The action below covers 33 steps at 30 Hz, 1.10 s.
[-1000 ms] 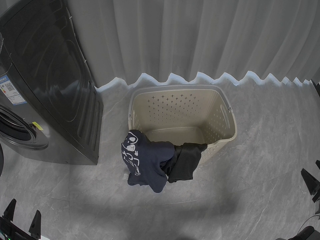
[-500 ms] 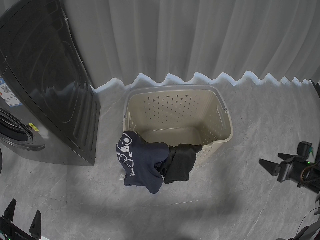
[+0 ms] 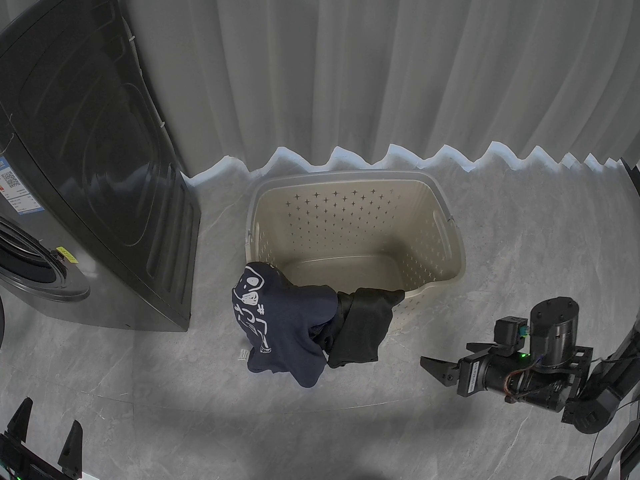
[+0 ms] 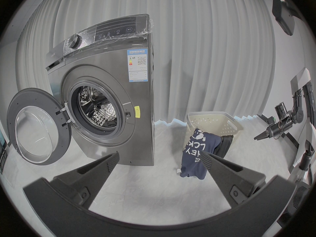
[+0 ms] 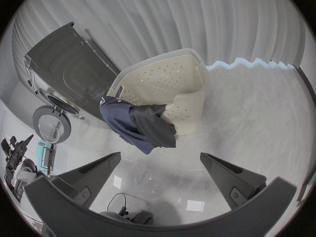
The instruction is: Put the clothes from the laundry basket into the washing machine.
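A beige laundry basket (image 3: 437, 198) stands on the floor. A navy printed shirt (image 3: 283, 321) and a black garment (image 3: 363, 325) hang over its near rim. Its inside looks bare. My right gripper (image 3: 448, 358) is open, low above the floor to the right of the black garment, pointing at it with a gap between. In the right wrist view its fingers (image 5: 98, 168) frame both garments (image 5: 141, 125). My left gripper (image 3: 50, 413) is open at the near left, far from the basket. The washing machine (image 4: 141, 116) stands left with its door (image 4: 36, 129) swung open and its drum (image 4: 95, 107) showing.
A pale curtain (image 3: 400, 61) hangs behind the basket down to the grey tiled floor (image 3: 200, 395). The machine's dark side panel (image 3: 100, 155) is a short way left of the basket. Open floor lies in front of the basket and to its right.
My right arm has swung in from the right edge to a spot near the basket's front right. The head view shifted slightly at first. The left gripper and the clothes stayed put.
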Available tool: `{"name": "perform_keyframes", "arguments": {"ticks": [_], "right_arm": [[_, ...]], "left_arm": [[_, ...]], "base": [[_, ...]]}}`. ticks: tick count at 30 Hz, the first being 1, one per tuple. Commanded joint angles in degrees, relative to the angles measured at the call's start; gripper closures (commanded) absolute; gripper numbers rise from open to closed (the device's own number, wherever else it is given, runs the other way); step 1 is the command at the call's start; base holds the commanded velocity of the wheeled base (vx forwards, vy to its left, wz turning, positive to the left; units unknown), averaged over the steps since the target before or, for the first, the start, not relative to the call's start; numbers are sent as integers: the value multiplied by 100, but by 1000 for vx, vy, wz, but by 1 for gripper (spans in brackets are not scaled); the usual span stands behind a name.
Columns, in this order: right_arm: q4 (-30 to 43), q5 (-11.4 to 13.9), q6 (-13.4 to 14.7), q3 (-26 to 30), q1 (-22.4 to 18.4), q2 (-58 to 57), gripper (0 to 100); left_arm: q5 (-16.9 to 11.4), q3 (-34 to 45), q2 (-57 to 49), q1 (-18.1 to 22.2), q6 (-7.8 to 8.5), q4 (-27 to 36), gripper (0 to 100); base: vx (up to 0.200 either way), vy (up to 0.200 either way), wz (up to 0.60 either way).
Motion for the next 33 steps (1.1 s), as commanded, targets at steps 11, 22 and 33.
{"name": "perform_keyframes", "arguments": {"ticks": [11,22,33], "right_arm": [[-330,-30,30,-211,245,741,0],[-471,-522,170,-1222,649,1489,0],[-1209,-540,153,-1828,509,2411,0]], "left_arm": [[2,92,-93,4,-6,0,0],[2,92,-93,4,-6,0,0],[2,92,-93,4,-6,0,0]], "base": [[0,0,0],[0,0,0],[0,0,0]]}}
